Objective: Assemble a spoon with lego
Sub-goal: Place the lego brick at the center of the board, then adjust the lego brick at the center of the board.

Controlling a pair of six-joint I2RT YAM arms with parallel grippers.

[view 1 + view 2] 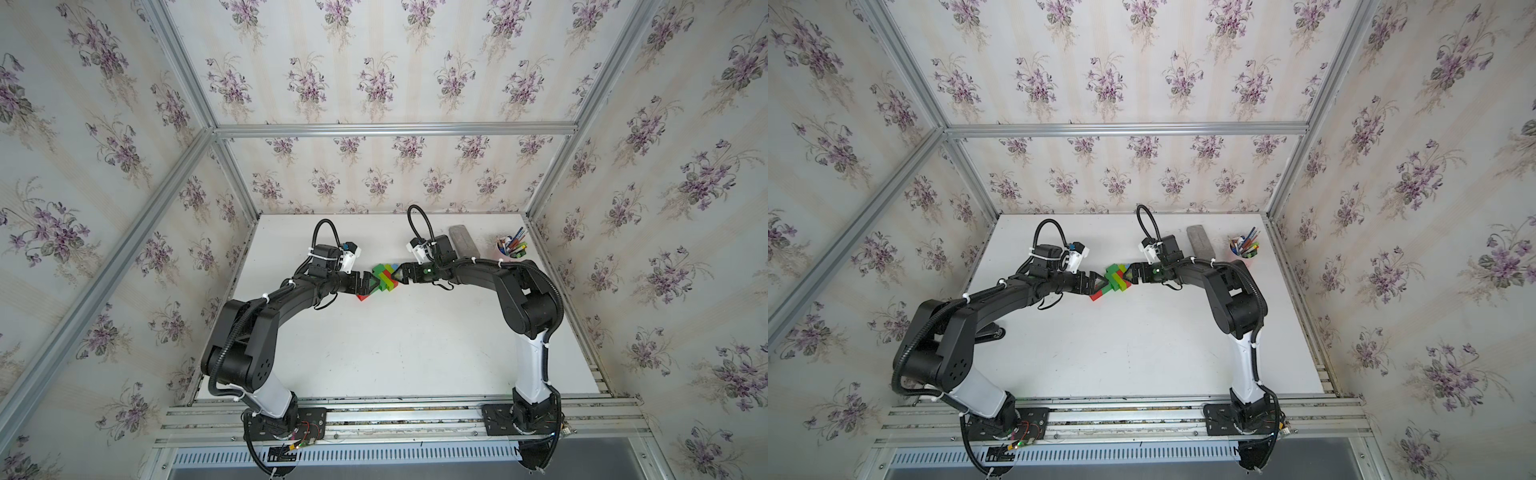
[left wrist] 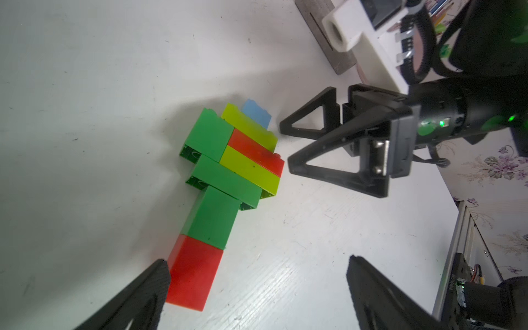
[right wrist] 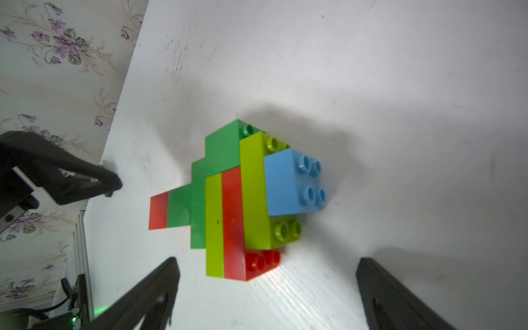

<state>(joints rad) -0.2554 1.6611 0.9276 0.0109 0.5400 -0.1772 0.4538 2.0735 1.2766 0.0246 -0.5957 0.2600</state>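
Both top views look down over the whole table; wrist views closely face the spoon from opposite ends.

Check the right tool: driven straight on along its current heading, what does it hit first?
Most likely the spoon: the right tool, open, points at its wide head, nearest the red stripe and its studded end. Height above the table is low, but whether it might slide over is unclear.
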